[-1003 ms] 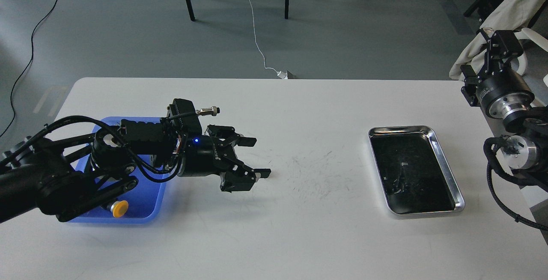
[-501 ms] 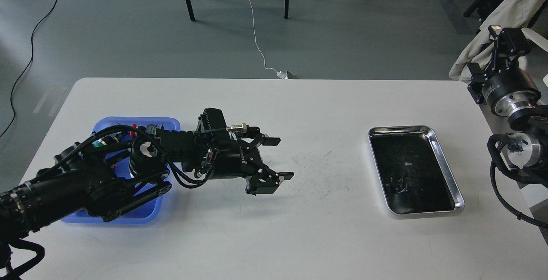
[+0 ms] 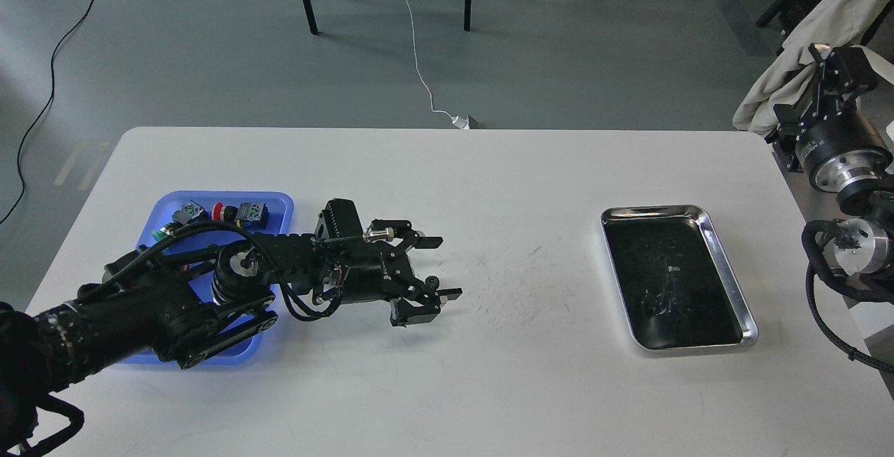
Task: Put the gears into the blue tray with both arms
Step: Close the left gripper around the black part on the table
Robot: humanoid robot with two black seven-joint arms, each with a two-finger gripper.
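My left arm reaches from the lower left across the blue tray (image 3: 283, 211) to the white table. Its gripper (image 3: 447, 267) is open and low over the tabletop right of the tray. One tiny black gear (image 3: 433, 281) lies between the two fingers, close to the nearer finger (image 3: 447, 295). I cannot tell whether it touches that finger. Any other gear is out of view. My right gripper (image 3: 834, 69) is held high off the table's far right corner, dark and seen from the side, its two fingers spread apart.
Push-button switches (image 3: 241, 212) lie along the blue tray's far edge, and my left arm covers much of the tray. A shiny steel tray (image 3: 656, 211) with a dark inside sits on the right. Chair legs and cables are on the floor beyond the table.
My left gripper has moved lower over the table around the gear. The right arm has drifted a little to the right.
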